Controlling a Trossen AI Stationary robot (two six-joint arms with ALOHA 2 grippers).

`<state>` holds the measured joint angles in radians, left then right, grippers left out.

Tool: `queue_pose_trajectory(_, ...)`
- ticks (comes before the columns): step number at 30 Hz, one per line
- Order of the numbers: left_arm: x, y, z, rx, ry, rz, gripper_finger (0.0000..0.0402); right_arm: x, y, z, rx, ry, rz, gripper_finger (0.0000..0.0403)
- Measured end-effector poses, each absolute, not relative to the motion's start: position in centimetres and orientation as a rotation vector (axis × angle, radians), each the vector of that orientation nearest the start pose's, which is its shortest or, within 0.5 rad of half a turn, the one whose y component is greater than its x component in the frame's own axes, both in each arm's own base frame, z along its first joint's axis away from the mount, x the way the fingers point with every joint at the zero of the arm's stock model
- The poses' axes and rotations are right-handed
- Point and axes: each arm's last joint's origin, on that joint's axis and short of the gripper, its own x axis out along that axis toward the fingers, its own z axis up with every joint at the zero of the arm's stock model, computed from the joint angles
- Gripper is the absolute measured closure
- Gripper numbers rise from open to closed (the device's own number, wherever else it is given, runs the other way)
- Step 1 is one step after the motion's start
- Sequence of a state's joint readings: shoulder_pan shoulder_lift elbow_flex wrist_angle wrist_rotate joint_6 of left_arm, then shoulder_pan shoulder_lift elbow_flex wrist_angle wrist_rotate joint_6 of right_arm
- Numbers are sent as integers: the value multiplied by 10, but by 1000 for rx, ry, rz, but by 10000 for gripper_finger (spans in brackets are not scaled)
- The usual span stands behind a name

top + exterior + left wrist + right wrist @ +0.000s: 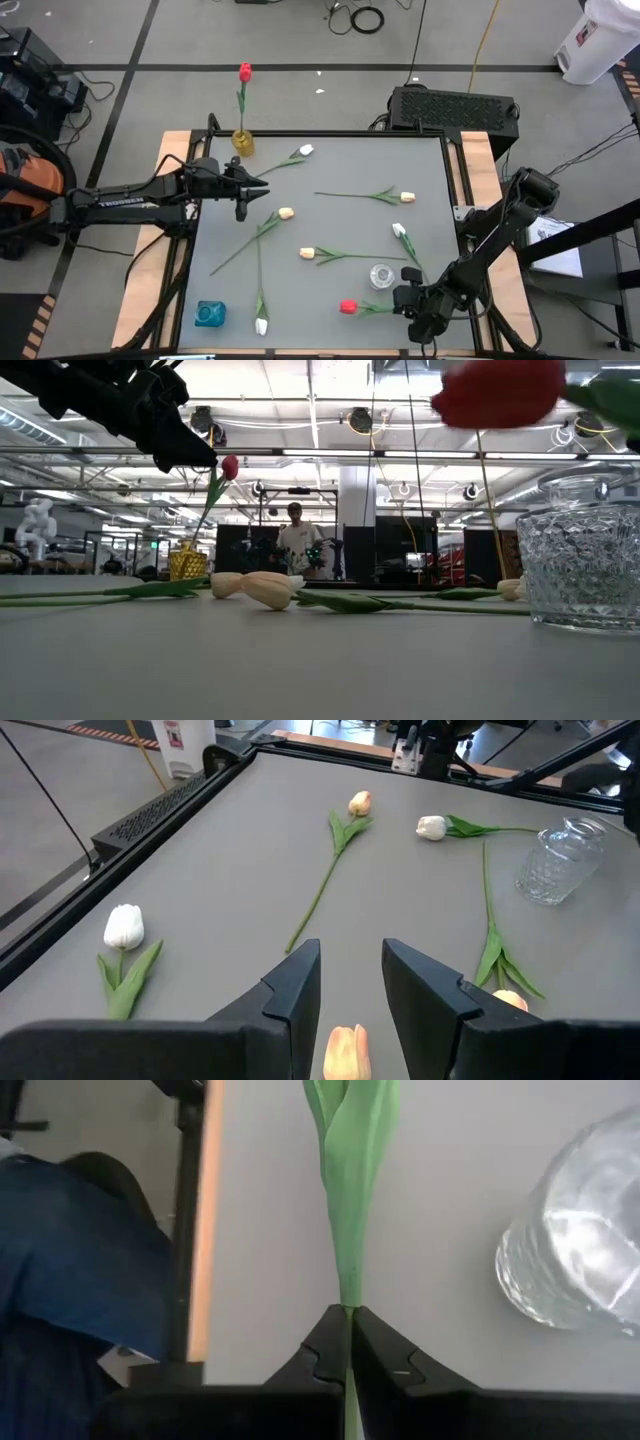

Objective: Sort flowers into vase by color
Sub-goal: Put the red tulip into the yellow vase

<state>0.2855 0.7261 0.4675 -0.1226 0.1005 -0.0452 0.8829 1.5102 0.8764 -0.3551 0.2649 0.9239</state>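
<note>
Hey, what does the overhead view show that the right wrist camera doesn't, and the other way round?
Only the overhead view shows the whole table, the blue vase, the yellow vase holding a red tulip, the loose tulips, and the left hand hovering open. Only the right wrist view shows the right hand pinched shut on the green stem. Both show the clear glass vase beside that stem.

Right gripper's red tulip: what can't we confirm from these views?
- Right wrist view: right gripper shut on a green stem; red tulip's head cut off by the top edge.
- Low view: red tulip blurred, too near, cropped at the top.
- High view: right gripper fingertips too small to see.
</note>
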Motion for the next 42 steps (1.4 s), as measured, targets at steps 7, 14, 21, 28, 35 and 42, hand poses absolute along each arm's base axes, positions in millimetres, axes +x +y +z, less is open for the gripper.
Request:
queue_pose_trajectory(7, 159, 43, 238, -118, 371, 191, 285, 188, 215, 211, 306, 892, 177, 402)
queue_pose_trajectory(14, 159, 44, 238, -118, 371, 191, 285, 190, 208, 238, 235, 679, 189, 402)
queue_pose_trajectory(21, 159, 43, 238, -118, 370, 191, 285, 187, 198, 266, 123, 460, 129, 402)
queue_pose_trajectory(28, 159, 44, 238, -118, 370, 191, 285, 185, 187, 284, 51, 356, 84, 402)
queue_pose_trajectory(35, 159, 44, 239, -116, 366, 191, 285, 193, 167, 301, -27, 257, 12, 402)
queue_pose_trajectory(42, 162, 44, 249, -86, 259, 188, 285, 206, 144, 316, -139, 171, -80, 402)
